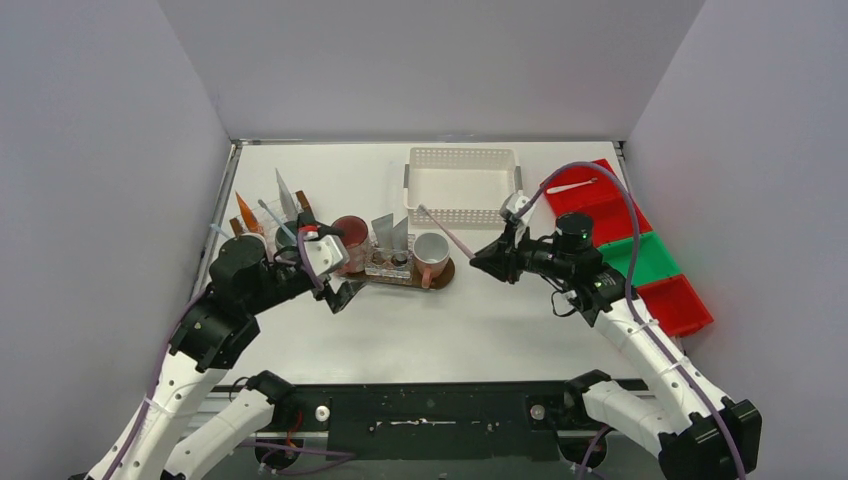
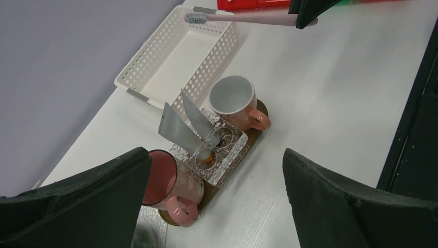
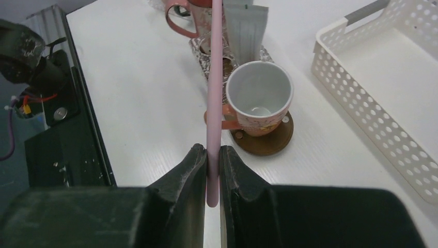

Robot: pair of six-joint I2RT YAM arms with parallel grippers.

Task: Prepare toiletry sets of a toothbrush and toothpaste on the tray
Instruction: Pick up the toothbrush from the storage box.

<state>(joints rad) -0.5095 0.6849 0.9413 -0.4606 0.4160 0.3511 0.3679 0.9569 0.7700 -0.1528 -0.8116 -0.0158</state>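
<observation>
Right gripper (image 3: 213, 170) pinches one pink toothbrush (image 3: 214, 77); left gripper (image 2: 214, 150) hovers, jaws wide.
One white mug (image 3: 261, 124), one maroon mug (image 2: 170, 191), two silver tubes (image 2: 173, 126).

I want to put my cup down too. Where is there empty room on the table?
The big bare patch of table lies between the tray and the arms' bases. Another lies behind the tray, left of the white basket. It is crowded along the tray's mugs and by the coloured bins on the right.
</observation>
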